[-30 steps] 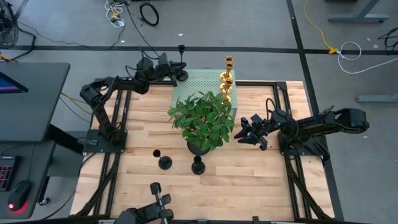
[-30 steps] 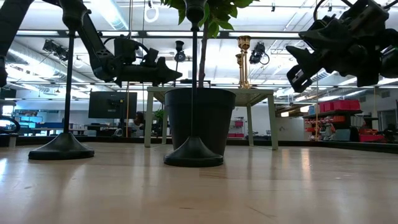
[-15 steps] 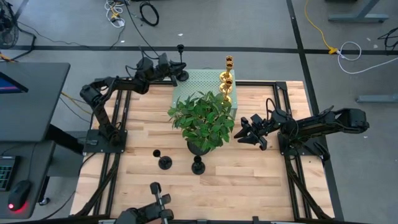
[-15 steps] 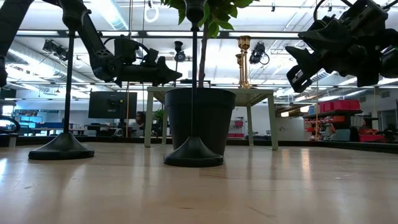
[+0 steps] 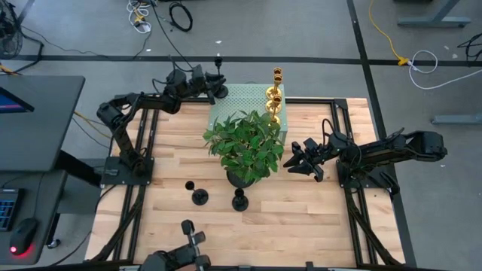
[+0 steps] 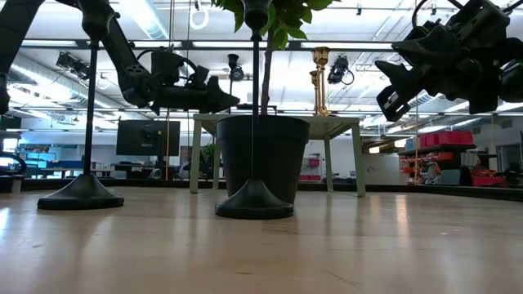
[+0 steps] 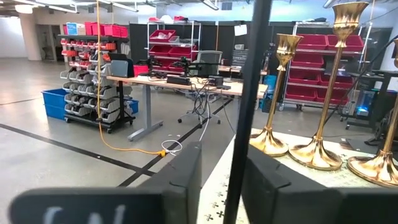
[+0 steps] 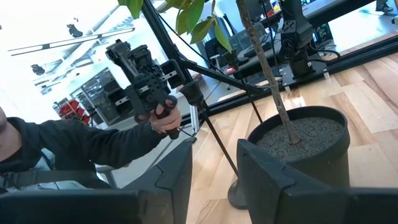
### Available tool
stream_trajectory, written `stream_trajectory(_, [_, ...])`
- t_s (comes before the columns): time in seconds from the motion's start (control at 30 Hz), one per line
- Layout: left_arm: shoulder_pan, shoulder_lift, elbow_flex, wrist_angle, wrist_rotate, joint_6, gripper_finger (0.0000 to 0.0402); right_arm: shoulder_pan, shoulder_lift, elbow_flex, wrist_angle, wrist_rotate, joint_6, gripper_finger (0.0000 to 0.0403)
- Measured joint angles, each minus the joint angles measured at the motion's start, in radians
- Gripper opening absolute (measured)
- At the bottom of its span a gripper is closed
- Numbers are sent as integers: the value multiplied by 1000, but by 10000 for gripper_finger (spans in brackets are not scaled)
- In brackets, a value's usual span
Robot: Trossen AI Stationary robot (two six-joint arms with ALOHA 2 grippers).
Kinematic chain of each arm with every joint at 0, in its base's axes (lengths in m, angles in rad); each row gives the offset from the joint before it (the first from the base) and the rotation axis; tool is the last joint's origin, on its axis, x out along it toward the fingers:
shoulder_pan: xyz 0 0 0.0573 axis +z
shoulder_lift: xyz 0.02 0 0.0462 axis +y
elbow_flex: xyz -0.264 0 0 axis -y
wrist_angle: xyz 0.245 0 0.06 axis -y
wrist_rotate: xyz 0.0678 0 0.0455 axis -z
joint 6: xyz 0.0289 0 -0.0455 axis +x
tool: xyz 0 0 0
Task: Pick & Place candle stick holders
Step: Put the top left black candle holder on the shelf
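A black candlestick (image 5: 219, 69) stands upright by its base on the far left corner of a raised green perforated platform (image 5: 245, 98). My left gripper (image 5: 213, 89) reaches level to it from the left. It is open, with the stem (image 7: 245, 106) between its fingers. Gold candlesticks (image 5: 275, 94) stand on the platform's right side, also in the left wrist view (image 7: 323, 93). Two more black candlesticks (image 5: 199, 196) (image 5: 239, 199) stand on the wooden table near the plant. My right gripper (image 5: 290, 159) hovers open and empty to the right of the plant. My left gripper has a finger on either side of the black candlestick's stem (image 7: 235, 180), low on the stem, coming level from the table's left. A clear gap shows beside one finger (image 7: 186, 180). Whether the other finger (image 7: 267, 186) touches the stem, I cannot tell.
A leafy plant (image 5: 245, 143) in a black pot (image 8: 305, 149) stands mid-table between the arms. A person's hand with a hand-held gripper (image 8: 149, 87) is at the table's near edge (image 5: 192, 241). Bare wood lies at the near right.
My left gripper has opened a little around the black candlestick's stem without shifting place. The candlestick stays upright on the platform.
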Motion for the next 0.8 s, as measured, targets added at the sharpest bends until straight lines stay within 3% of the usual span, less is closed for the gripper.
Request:
stream_trajectory(0.37, [7, 0, 0, -2, 0, 30, 181, 0, 0, 0, 0, 0, 0, 125])
stream_trajectory(0.8, [42, -2, 0, -17, 68, 18, 193, 0, 0, 0, 0, 0, -1, 125])
